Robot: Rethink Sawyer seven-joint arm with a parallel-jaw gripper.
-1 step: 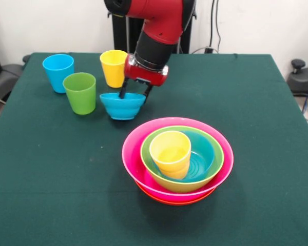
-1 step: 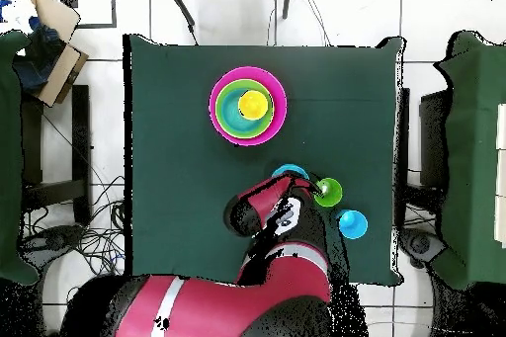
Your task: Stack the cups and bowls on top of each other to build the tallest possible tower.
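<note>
Blue small bowl (image 1: 122,105), just beside the green cup (image 1: 80,92), sits between the gripper (image 1: 134,94)'s spread fingers; next move: closing, then lifting.

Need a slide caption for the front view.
Sawyer's tool straddles the blue bowl's rim beside three cups; nested bowls wait nearby.

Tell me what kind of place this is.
Probably a robot lab or test room: a table under green cloth with plastic cups and bowls, loose cables on a tiled floor, bare white walls.
</note>
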